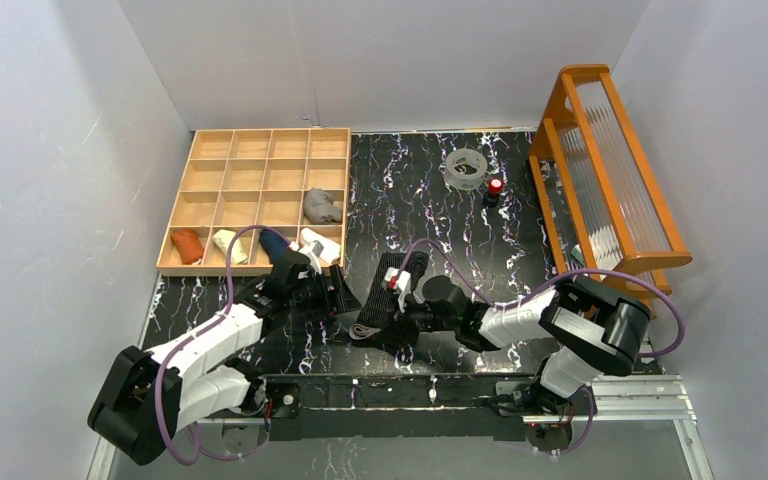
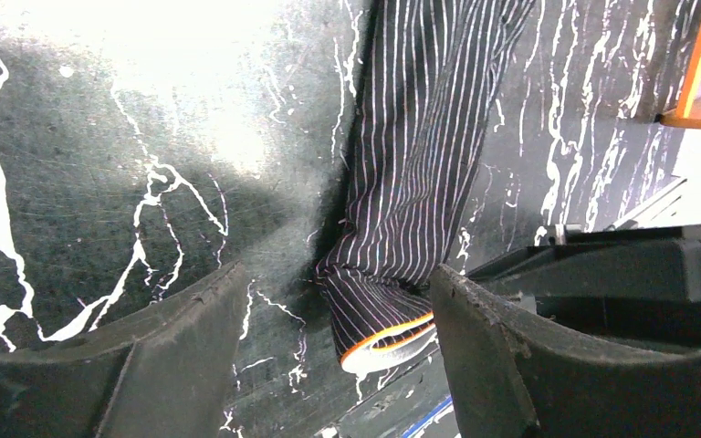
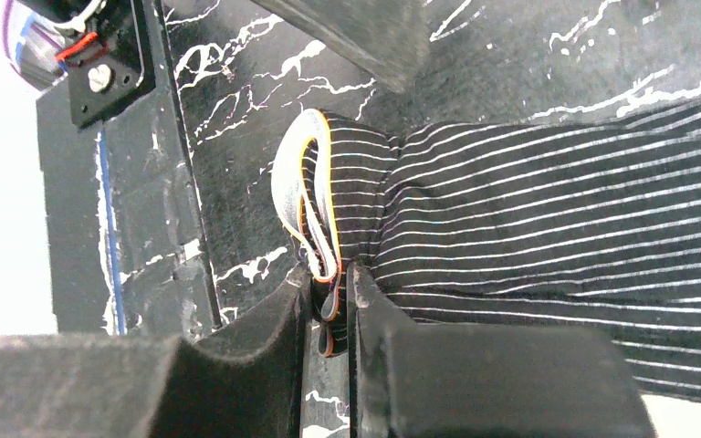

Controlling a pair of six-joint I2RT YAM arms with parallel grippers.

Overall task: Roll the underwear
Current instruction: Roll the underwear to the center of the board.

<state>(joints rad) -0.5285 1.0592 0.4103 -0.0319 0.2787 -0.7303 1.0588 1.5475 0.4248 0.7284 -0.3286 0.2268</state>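
Observation:
The black underwear [image 1: 392,295] with thin pale stripes lies folded into a long narrow strip on the dark marbled table [image 1: 410,200]. Its grey, orange-edged waistband end points at the arms. My right gripper [image 1: 388,324] is shut on the waistband edge [image 3: 327,306] at the strip's near end. My left gripper [image 1: 352,303] is open, and its fingers [image 2: 183,356] hover to the left of the curled waistband end [image 2: 388,342] without touching it. The striped cloth [image 3: 548,219] stretches away flat. A beige-grey rolled garment [image 1: 322,206] sits in a compartment of the wooden tray.
A wooden compartment tray [image 1: 260,160] at the back left holds an orange-red [image 1: 188,245], a cream [image 1: 228,243], a blue [image 1: 272,243] and a white [image 1: 320,243] roll. A clear tape ring [image 1: 466,168] and a red-topped object [image 1: 495,187] stand at the back. An orange rack [image 1: 610,170] stands on the right.

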